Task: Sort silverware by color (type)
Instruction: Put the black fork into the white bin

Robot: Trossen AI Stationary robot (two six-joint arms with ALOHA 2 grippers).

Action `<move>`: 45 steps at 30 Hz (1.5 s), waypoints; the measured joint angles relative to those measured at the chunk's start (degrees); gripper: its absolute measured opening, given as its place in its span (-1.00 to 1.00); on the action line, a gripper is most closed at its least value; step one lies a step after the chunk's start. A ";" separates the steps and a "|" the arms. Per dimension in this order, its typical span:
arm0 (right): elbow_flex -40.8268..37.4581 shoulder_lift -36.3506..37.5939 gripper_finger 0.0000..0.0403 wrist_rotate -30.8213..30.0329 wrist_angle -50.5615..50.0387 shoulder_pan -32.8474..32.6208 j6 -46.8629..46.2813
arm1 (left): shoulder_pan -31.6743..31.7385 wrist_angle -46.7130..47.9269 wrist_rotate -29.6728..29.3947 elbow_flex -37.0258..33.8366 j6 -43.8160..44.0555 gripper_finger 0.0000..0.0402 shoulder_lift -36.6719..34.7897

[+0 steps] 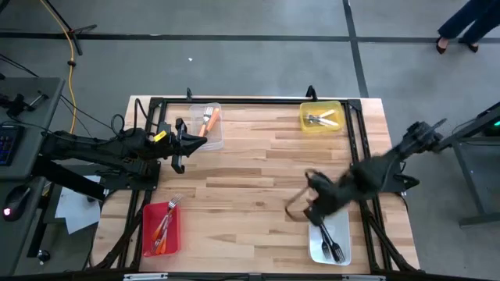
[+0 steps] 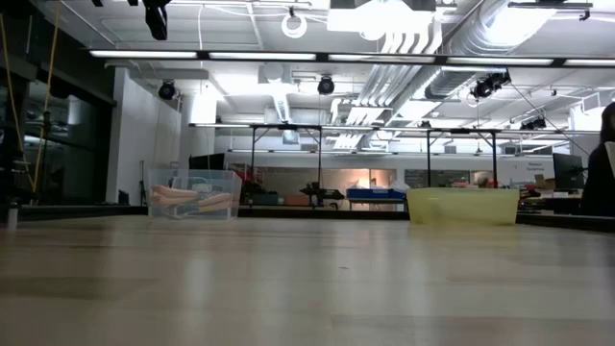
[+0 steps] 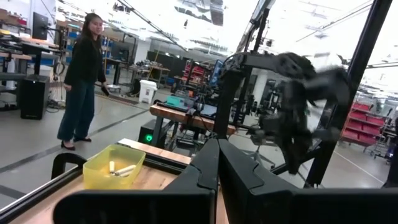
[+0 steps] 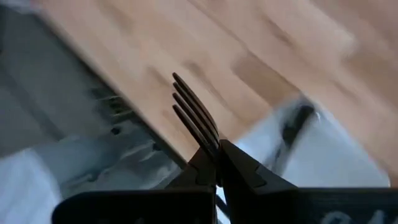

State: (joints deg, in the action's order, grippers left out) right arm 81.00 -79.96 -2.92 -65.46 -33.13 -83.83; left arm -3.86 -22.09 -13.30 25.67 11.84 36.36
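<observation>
Above white bin [image 1: 329,243], right gripper [image 1: 312,204] gripping fork [image 4: 196,116]

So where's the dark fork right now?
The dark fork is clamped in the right gripper, above the table's near right part in the high view, over the white bin.

Bright, even ceiling strip lights [image 2: 288,55] wash the room; the wooden surface [image 1: 258,168] throws soft shadows. The right arm [image 1: 367,181] is smeared, probably by motion, with its wrist picture blurred.
</observation>
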 joint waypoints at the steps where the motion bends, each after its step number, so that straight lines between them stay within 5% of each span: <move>1: -0.46 -0.89 -1.00 -0.75 -1.12 -2.09 -4.75 | 0.00 0.00 0.00 0.00 0.00 -1.00 -0.02; 9: -9.37 -4.36 -1.00 0.54 -0.36 -6.79 -24.38 | 0.00 -0.01 0.00 0.00 0.05 -1.00 -0.02; 15: -18.37 -4.31 -1.00 3.99 14.37 -7.51 -25.43 | 0.00 0.25 -0.42 0.00 0.04 -1.00 -0.01; 27: -28.75 -4.31 -1.00 10.53 23.59 -7.38 -25.83 | 0.02 1.34 -1.22 0.00 0.09 -1.00 0.00; 40: -30.19 -4.31 -0.99 9.87 25.90 -7.38 -26.17 | 0.02 1.31 -1.27 0.00 0.13 -1.00 0.00; 45: -30.19 -4.19 -0.79 10.97 27.12 -7.38 -25.24 | 0.02 1.31 -1.29 0.00 0.13 -1.00 0.00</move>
State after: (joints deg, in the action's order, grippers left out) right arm 50.81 -84.16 8.05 -38.33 -40.51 -109.08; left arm -3.84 -20.78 -14.59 25.67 11.97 36.36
